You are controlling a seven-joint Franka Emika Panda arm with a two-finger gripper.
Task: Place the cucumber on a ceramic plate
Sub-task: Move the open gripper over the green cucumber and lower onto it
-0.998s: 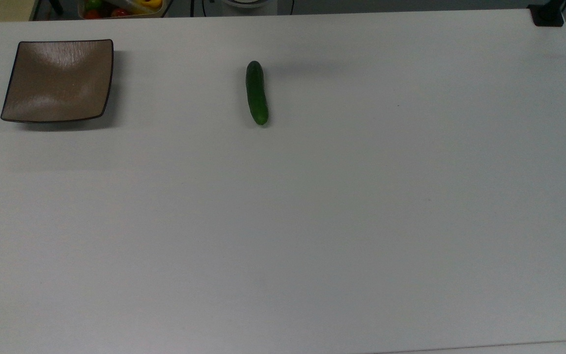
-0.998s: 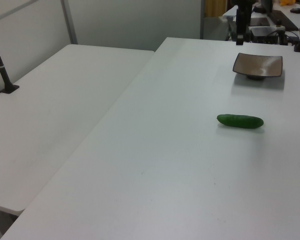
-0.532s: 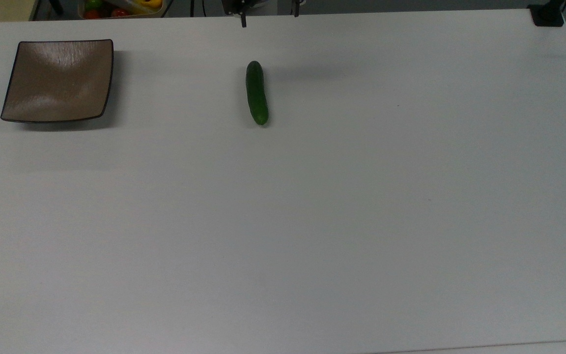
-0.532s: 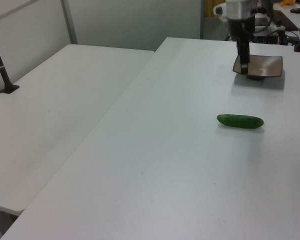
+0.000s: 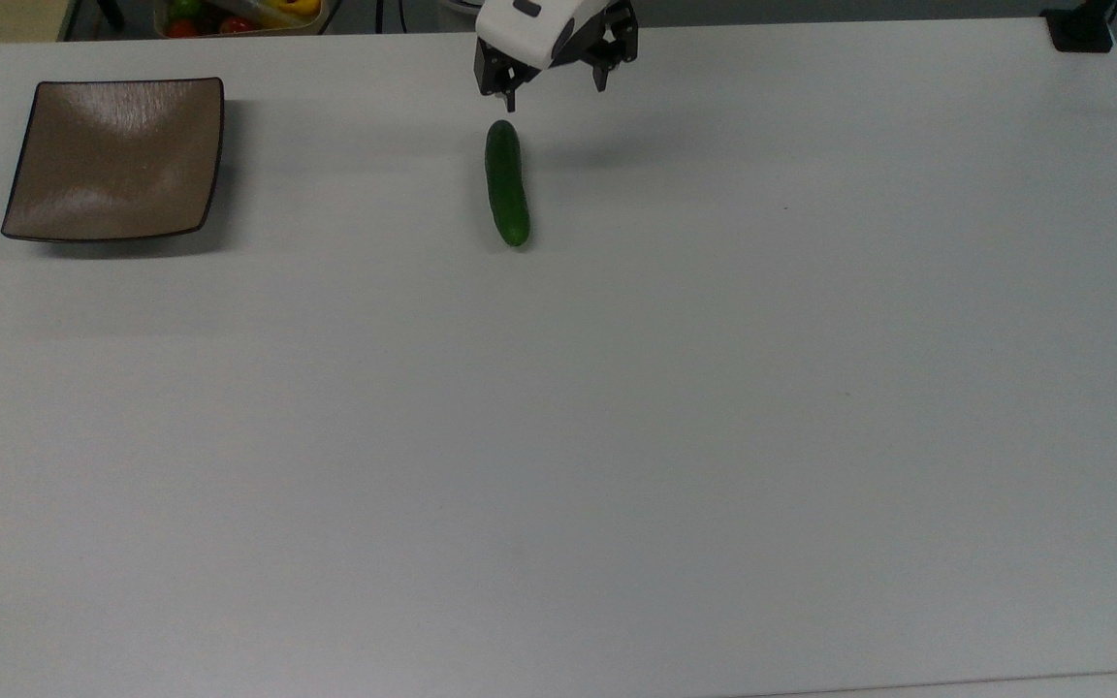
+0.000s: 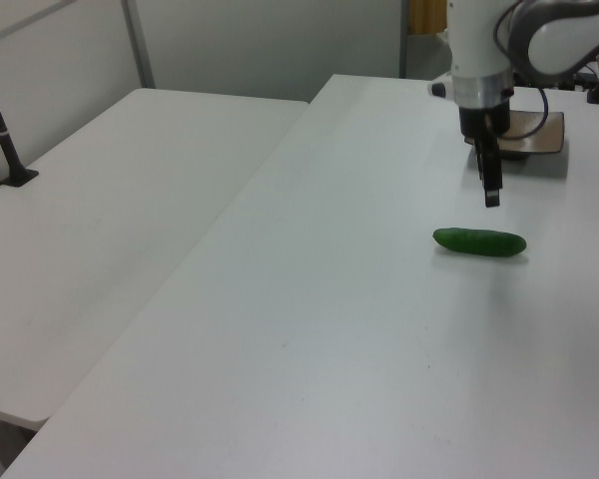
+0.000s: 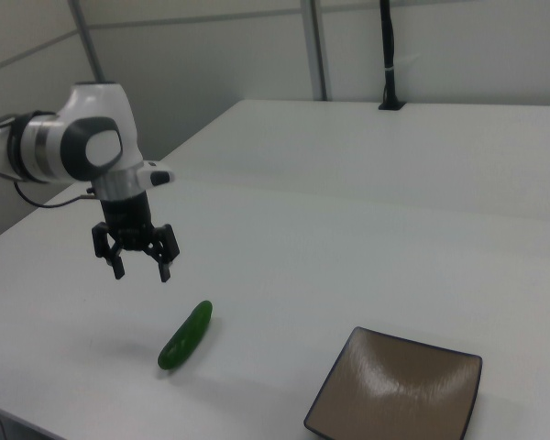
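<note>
A dark green cucumber (image 5: 507, 182) (image 6: 479, 241) (image 7: 186, 335) lies flat on the white table, with nothing touching it. The square brown ceramic plate (image 5: 112, 160) (image 7: 394, 394) rests empty near the top view's left edge; in the left view the arm partly covers the plate (image 6: 544, 135). My gripper (image 5: 555, 89) (image 6: 491, 195) (image 7: 142, 272) hangs above the table, just beyond the cucumber's end nearest the top view's upper edge. Its fingers point down and are spread open with nothing between them.
A bin of colourful vegetables (image 5: 229, 15) sits past the table's edge at the top view's upper left. A black clamp base (image 5: 1080, 29) holds the upper right corner. A second white table (image 6: 100, 220) adjoins, with a black pole (image 6: 0, 130).
The arm has come in from the top view's upper edge and dropped closer to the cucumber. Cucumber and plate have not moved.
</note>
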